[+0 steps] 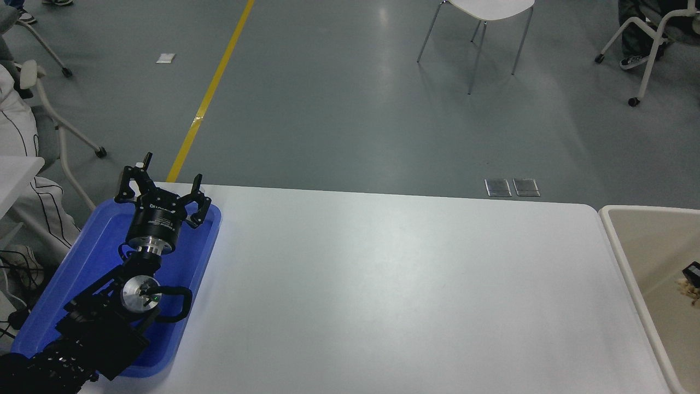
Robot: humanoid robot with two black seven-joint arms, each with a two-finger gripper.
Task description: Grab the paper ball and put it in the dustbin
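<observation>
**One paper ball, one dustbin, two arms**

One white desk (383, 284) carries two containers. Taking the desk as the landmark: one shallow blue tray (93, 241) lies on its left end, and one cream-beige dustbin (612, 230) stands against its right end, cut off by the picture's right edge.

One left gripper (163, 189) hangs over the far part of the blue tray, its arm reaching in from the desk's near left corner. Its jaws are spread wide and hold nothing. What of the tray's floor shows around the arm is bare blue.

One small black piece of the right gripper (693, 272) shows at the picture's right edge, over the inside of the dustbin beyond the desk's right end. So little of it is in view that I cannot tell how its jaws stand.

One paper ball (688, 288), a pale tan crumpled wad, sits right under that black piece, within the dustbin's outline. Whether it is gripped or loose cannot be told.

Beyond the desk's far edge are one yellow floor line (210, 93), two metal floor plates (511, 187) and one white chair (481, 22). One person's white sleeve (16, 126) shows past the desk's left end.
</observation>
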